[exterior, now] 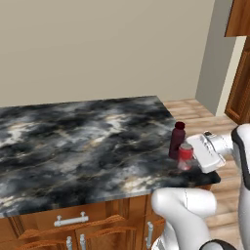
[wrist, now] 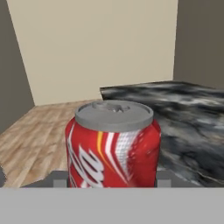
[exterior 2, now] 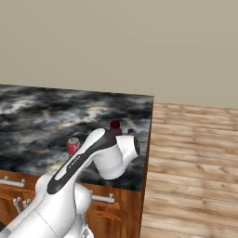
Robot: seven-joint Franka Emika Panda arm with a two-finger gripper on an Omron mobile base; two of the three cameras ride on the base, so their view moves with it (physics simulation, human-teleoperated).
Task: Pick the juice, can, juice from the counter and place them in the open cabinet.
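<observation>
The red can with its silver top stands close in front of the hand camera. My gripper has a dark fingertip pressed against each side of it. In the left base view the can is near the counter's right front corner, with my gripper reaching it from the right. A taller dark maroon juice bottle stands just behind the can. From the right base view the can and the maroon bottle peek out past my forearm, with a small blue cap beside the bottle.
The marbled counter ends at its right edge above wooden floor. Reddish-brown cabinet parts stand at the far right beyond a grey wall corner. Drawers with grey handles run under the counter front.
</observation>
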